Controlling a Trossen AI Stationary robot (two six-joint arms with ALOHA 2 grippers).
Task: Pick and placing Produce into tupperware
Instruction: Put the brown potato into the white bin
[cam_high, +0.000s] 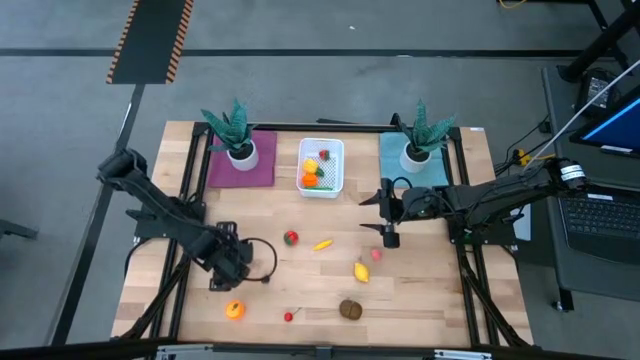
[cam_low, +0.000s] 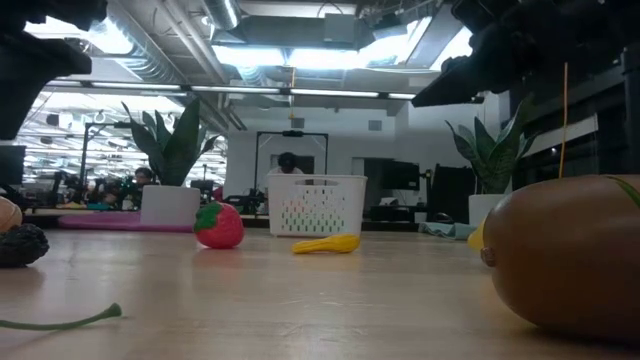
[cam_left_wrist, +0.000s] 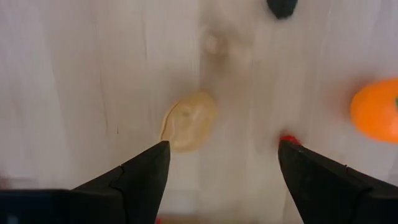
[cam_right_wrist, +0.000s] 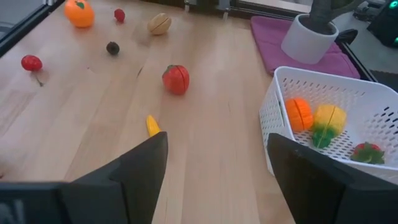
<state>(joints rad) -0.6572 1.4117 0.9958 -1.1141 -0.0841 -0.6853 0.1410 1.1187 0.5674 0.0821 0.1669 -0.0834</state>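
Hovering over the left front part of the tabletop with the left pincer, fingers spread wide and gripping nothing. Looking straight down on a pale tan piece of produce, lying flat on the wood and nearer one finger than the other. Probably lining up for a pick of that piece.

Needing, by this reading, a small sideways shift first, bringing the tan piece midway between the fingertips. Then lowering squarely, closing only once both tips are flanking it, since a low, rounded piece is likely sliding away under a one-sided push. Watching also the small red item just beside the other finger, and the orange farther out, so as not to be nudging either one.

Waiting with the right pincer just beside the tupperware, likewise spread and empty. Sitting at the far middle of the tabletop between the two potted plants, the tupperware, already holding an orange slice, a yellow piece and a strawberry. Lying loose between the arms: a red fruit and a banana.
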